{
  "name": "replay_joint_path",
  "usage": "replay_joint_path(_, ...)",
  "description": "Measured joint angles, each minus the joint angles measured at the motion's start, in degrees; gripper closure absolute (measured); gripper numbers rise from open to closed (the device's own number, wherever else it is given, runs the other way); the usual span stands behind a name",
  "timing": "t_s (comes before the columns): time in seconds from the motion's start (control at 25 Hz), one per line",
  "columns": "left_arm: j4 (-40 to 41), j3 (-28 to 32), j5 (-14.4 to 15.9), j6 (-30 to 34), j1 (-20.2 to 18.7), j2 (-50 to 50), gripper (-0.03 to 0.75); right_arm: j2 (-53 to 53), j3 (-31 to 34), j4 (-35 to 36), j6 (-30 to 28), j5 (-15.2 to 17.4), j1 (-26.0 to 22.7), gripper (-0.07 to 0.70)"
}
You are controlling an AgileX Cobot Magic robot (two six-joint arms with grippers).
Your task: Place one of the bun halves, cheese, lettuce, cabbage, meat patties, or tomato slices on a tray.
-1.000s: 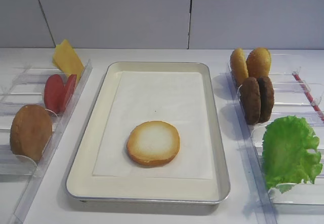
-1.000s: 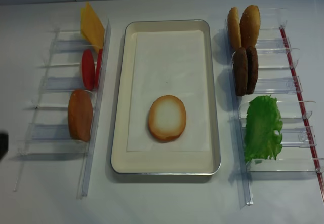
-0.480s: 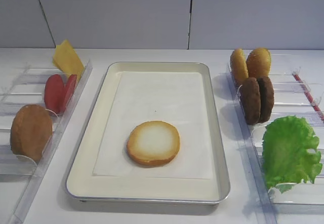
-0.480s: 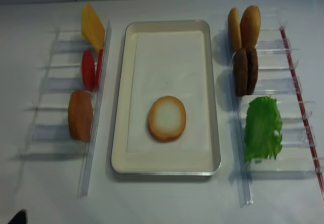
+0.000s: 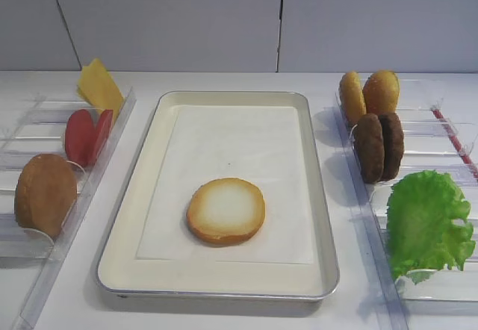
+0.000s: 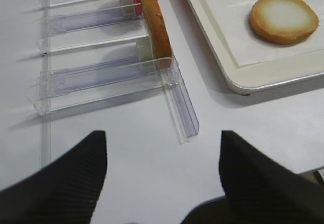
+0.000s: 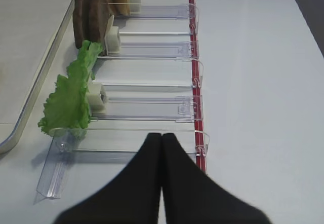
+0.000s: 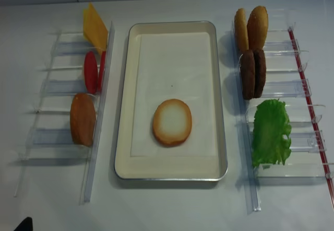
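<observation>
You will find the tray (image 5: pixel 142 188) at the middle of the table (image 5: pixel 224 315). The bun half (image 5: pixel 225 210) lies flat, cut face up, on the paper liner (image 5: pixel 239 151) in the tray's near part. Left of the tray, a clear rack (image 5: pixel 30 169) holds cheese (image 5: pixel 98 87), tomato slices (image 5: pixel 86 136) and a brown bun (image 5: pixel 45 194). Right of it, another rack (image 5: pixel 441 158) holds orange buns (image 5: pixel 370 93), meat patties (image 5: pixel 379 147) and lettuce (image 5: pixel 427 224). The left end effector (image 6: pixel 163 155) stands open and empty; the right end effector (image 7: pixel 161 135) is closed and empty.

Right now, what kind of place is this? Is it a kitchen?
Probably a pretend burger-making station on a white table, not a real kitchen. A silver metal tray holds one cream-faced bun half, and clear plastic racks beside it hold dark brown patties and a frilly green lettuce leaf.
</observation>
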Motion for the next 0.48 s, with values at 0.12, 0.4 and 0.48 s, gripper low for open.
replay_joint_path(0.12,0.0,0.0,0.0,0.0,0.0,0.0,0.241,0.0,0.0,0.0,0.0,0.0,0.0,0.659)
replay_joint_path(0.4,0.0,0.0,0.0,0.0,0.7,0.0,0.244,0.0,0.0,0.0,0.0,0.0,0.0,0.659)
replay_joint_path(0.48,0.0,0.0,-0.1,0.0,3.2,0.0,0.245,0.0,0.0,0.0,0.0,0.0,0.0,0.659)
